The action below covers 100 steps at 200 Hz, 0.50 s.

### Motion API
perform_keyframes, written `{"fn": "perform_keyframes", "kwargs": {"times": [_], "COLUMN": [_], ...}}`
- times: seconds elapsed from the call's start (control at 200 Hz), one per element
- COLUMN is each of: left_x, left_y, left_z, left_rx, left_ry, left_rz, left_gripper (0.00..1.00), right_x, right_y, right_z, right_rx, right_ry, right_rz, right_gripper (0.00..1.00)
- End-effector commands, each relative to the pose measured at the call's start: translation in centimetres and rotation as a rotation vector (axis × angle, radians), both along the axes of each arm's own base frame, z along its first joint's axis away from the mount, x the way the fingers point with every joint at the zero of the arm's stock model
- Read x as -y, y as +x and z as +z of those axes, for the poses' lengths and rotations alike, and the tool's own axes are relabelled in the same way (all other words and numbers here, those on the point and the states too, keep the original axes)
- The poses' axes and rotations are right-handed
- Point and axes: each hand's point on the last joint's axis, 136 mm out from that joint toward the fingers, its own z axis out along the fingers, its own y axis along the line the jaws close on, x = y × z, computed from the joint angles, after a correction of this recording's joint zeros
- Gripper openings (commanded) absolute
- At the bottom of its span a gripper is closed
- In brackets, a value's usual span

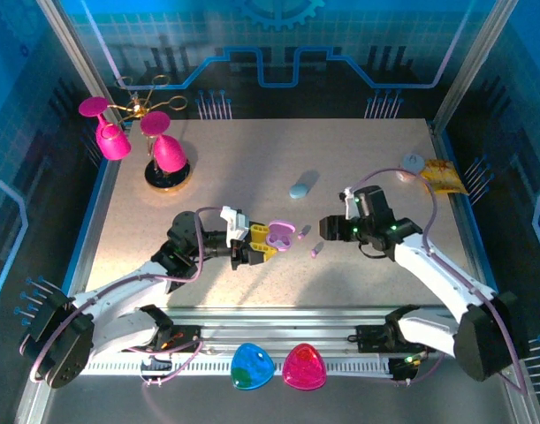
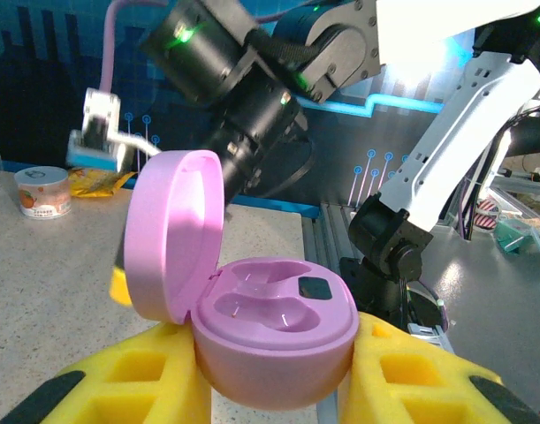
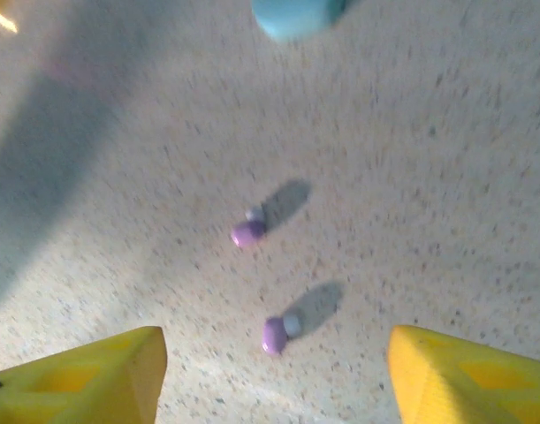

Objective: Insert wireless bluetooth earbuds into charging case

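My left end effector (image 2: 274,384) is pinched narrow on the purple case (image 2: 274,327), one yellow finger (image 2: 137,375) on each side of its base; the lid stands up at the left of the grip; both wells face up and look empty.

My right end effector (image 3: 274,380) stands wide with nothing between its fingers (image 3: 84,375); it hangs above the tabletop (image 3: 446,177), not touching it. The near earbud (image 3: 276,334) lies right under the gap, a shade ahead of the fingertips; the far earbud (image 3: 248,231) lies further ahead and slightly left, apart from the first.

The step in hand, as I judge it, is picking up the near earbud. To do it well I should centre the gap over it, come straight down, and close across its stubby body, not along its length; it is small and rounded, so a slow squeeze should keep it from squirting out or knocking the far one. The purple case waits off to the left of this end effector, near the far earbud; my left side should hold it level so the wells stay up.

Counted outward:
- earbuds: two, both purple
- cases: two, the purple one I hold and a shut blue case (image 1: 300,188) ahead of the far earbud
- pink goblets (image 1: 171,155): two, on one stand
- one can (image 1: 414,162) and one packet (image 1: 444,177)
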Motion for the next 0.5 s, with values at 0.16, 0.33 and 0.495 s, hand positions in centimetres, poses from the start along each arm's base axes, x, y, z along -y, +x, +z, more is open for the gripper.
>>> {"fn": "perform_keyframes", "kwargs": {"times": [0.16,0.33,0.495], "left_x": [-0.4,-0.6,-0.7], "left_y": [-0.3,-0.5,-0.5], "left_z": [0.8,0.7,0.6], "left_rx": [0.041,0.038,0.038], "left_ry": [-0.03,-0.032,-0.03], "left_rz": [0.007,0.011,0.02], "left_gripper": [0.31,0.31,0.31], "right_x": [-3.6,-5.7,-6.7], "right_y": [-1.0,-0.6,-0.1], "right_z": [-4.3,-6.4,-7.8], "right_rx": [-0.117,-0.175,-0.181], "right_ry": [-0.01,-0.001,0.01], "right_rz": [0.133,0.22,0.273], "right_gripper": [0.58,0.58,0.59]}}
